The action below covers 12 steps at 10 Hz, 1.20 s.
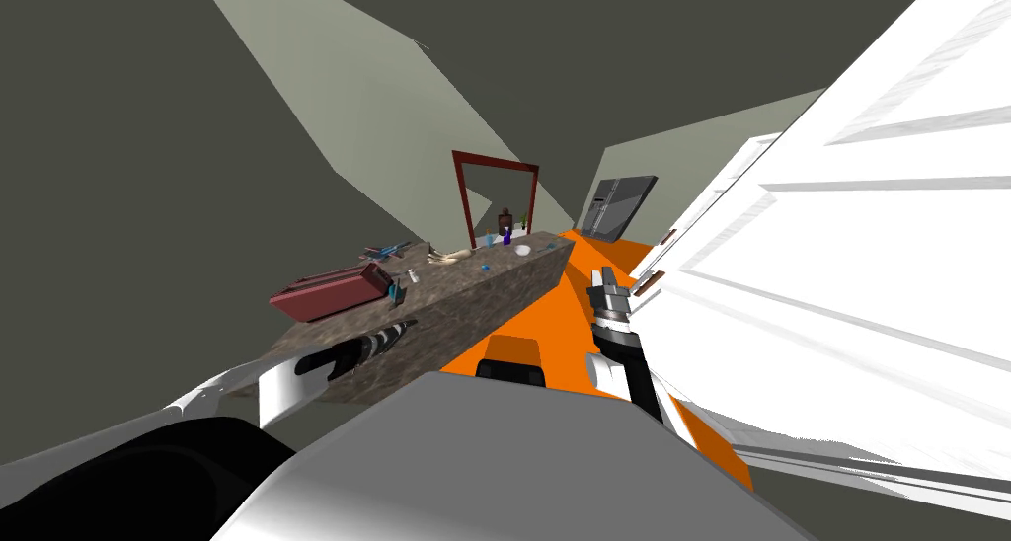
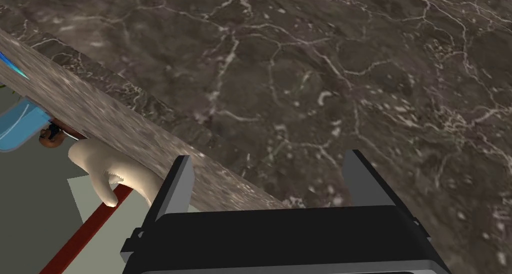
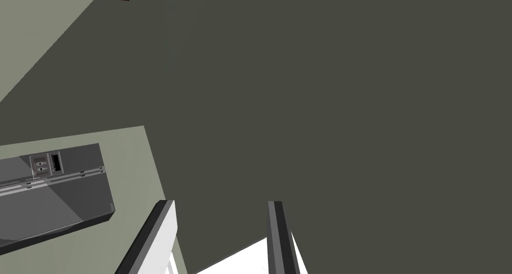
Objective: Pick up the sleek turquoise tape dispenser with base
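Both grippers stand open: the left gripper (image 2: 267, 156) hangs at the marbled counter's (image 1: 464, 303) front, just short of the one maroon case (image 1: 331, 290), and the right gripper (image 1: 602, 280) is well off to the case's right, above orange floor (image 1: 538, 318). The one turquoise dispenser (image 1: 395, 290) sits just beside the case's far end. Beyond the case lie one beige mitt (image 1: 449, 258), one white bowl (image 1: 521, 251), two bottles (image 1: 505, 219) and one red frame (image 1: 462, 199).

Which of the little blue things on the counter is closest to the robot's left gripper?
The turquoise one right beside the dark red case, nearest the left gripper. The other blue bits lie farther along the counter.
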### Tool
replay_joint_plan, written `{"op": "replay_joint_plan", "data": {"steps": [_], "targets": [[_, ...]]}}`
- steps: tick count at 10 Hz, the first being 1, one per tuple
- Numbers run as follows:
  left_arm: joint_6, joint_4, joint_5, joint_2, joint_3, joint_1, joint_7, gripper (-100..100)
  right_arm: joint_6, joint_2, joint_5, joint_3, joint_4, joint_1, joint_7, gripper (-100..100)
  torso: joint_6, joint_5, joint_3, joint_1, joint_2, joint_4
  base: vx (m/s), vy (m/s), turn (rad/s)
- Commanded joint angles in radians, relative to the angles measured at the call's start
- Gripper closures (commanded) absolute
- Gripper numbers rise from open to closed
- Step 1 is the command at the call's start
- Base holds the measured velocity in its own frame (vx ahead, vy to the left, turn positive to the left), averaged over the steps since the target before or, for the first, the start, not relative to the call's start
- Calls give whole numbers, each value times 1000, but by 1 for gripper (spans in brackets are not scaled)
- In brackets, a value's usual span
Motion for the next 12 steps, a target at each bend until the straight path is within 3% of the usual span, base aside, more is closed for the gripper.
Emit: {"op": "replay_joint_plan", "data": {"steps": [1,2,5,10,12], "targets": [[22,11,-6,30,-6,-1,-10,-100,0,0,0,0,0,0,0,0,0,0,0,0,0,0,72,15,-22],[36,32,-2,70,-9,8,-13,-100,0,0,0,0,0,0,0,0,0,0,0,-1,0,0,70,11,-35],[49,52,0,121,-12,17,-16,-100,0,0,0,0,0,0,0,0,0,0,1,-1,1,0,55,19,-20],[98,132,1,297,-20,49,-33,-100,0,0,0,0,0,0,0,0,0,1,-2,4,-4,-1,118,57,-36],[98,132,1,297,-20,49,-33,-100,0,0,0,0,0,0,0,0,0,1,-2,1,-2,-1,63,26,-7]]}}
